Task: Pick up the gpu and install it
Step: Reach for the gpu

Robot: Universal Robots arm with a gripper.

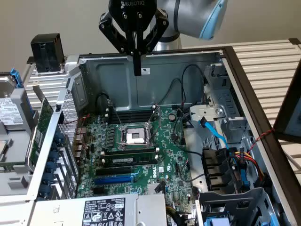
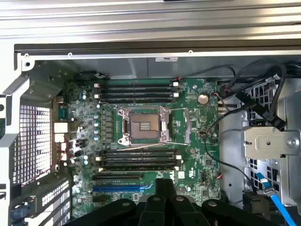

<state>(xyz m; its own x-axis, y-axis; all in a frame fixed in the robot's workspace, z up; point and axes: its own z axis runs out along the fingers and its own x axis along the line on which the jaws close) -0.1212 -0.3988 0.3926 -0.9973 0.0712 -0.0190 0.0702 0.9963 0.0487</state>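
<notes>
Fingers pressed together and pinching nothing, the gripper (image 1: 137, 70) hangs above the open computer case (image 1: 188, 61), near its back wall. Straight beneath it lies the motherboard (image 1: 169, 141), with the bare processor socket (image 1: 134, 136) just below the fingertips. Farther from the gripper are a memory stick (image 1: 129, 160) and then a blue slot (image 1: 115, 179). Black cables (image 1: 176, 101) loop down onto the board beside the socket.

The gpu (image 1: 41, 123) stands on edge outside the case, well off toward the exterior view's left (only its green board shows). The case's perforated wall (image 1: 70, 117) rises between it and the gripper. A hard drive (image 1: 9, 115) sits beyond it.
</notes>
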